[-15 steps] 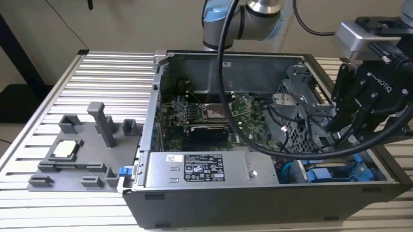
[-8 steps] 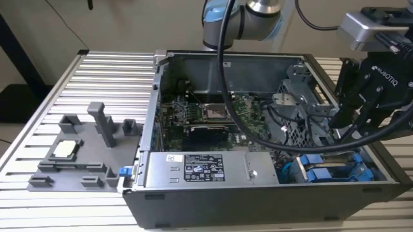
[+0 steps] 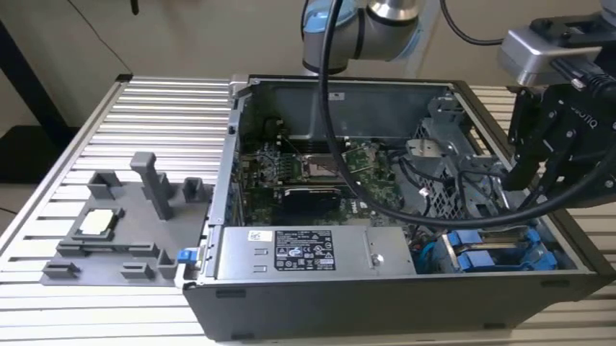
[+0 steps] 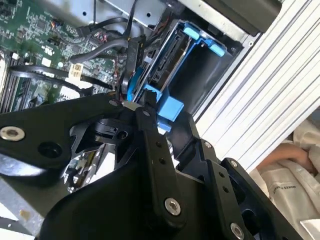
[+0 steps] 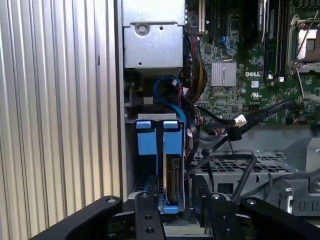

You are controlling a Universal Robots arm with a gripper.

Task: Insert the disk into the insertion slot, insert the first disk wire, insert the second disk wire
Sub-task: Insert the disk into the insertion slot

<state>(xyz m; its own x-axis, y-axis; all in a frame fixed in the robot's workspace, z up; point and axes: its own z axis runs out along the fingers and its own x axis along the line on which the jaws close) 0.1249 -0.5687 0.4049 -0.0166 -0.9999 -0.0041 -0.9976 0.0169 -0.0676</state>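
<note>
The step in hand is judged to be the seating of the disk. The flat rectangular silver-grey disk [image 5: 172,182], carried in a bright blue plastic frame, is seen standing on edge inside the rectangular grey sheet-metal insertion slot [image 4: 207,75]. The slot lies at the near corner of the open grey metal computer case [image 3: 318,303], on the exterior view's right. The black mechanical hand [image 4: 134,104] is positioned directly over the upper edge of the frame, close against a blue tab. Whether the hand is spread or is pinching the frame cannot be told. Full seating of the disk cannot be confirmed either.

For a clean insertion, the frame is to be held parallel to the slot walls so that it runs in the blue rails without binding. Force is best applied along the slot axis only, since a tilted push is likely to jam the frame. The thin black cables with pale connectors [image 5: 235,131] lie loose over the perforated grey metal cage [image 5: 225,164] just beside the slot. They are to be kept from being trapped under the disk. The case is carried by the ribbed aluminium table [image 3: 97,303].
</note>
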